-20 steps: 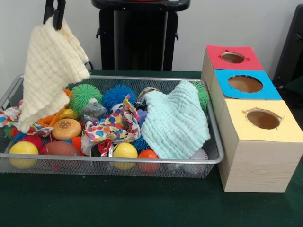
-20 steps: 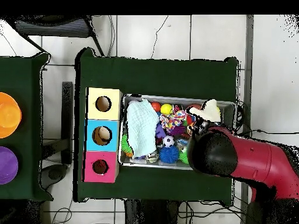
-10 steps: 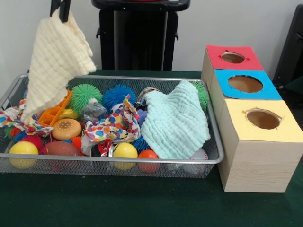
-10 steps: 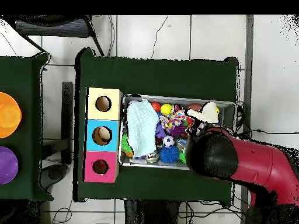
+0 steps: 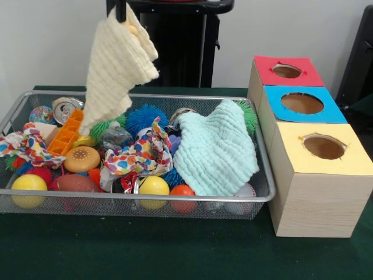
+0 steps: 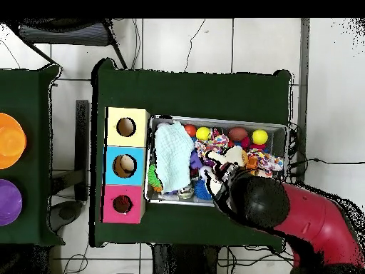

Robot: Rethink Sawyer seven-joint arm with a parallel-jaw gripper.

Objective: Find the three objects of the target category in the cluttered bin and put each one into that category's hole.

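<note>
My gripper (image 5: 120,10) shows at the top edge of the front view, shut on a cream waffle cloth (image 5: 116,64) that hangs above the left middle of the wire mesh bin (image 5: 145,197). In the overhead view the red arm (image 6: 285,214) covers the gripper, and part of the cream cloth (image 6: 232,156) shows over the bin (image 6: 221,119). The round hole in the red top (image 5: 287,70) is at the far end of the wooden box; it also shows in the overhead view (image 6: 122,205). No soft toy figure shows; the clutter and cloths may hide them.
A mint cloth (image 5: 215,151) and a patterned cloth (image 5: 140,154) lie on the clutter. Spiky balls (image 5: 144,116), yellow balls (image 5: 154,185), a can (image 5: 64,108) and an orange block (image 5: 70,133) fill the bin. The blue-topped hole (image 5: 302,103) and the yellow-topped hole (image 5: 323,147) are nearer.
In the front view my gripper has moved to the right with the cream cloth. The bin's left end, with the can and the orange block, is now uncovered.
</note>
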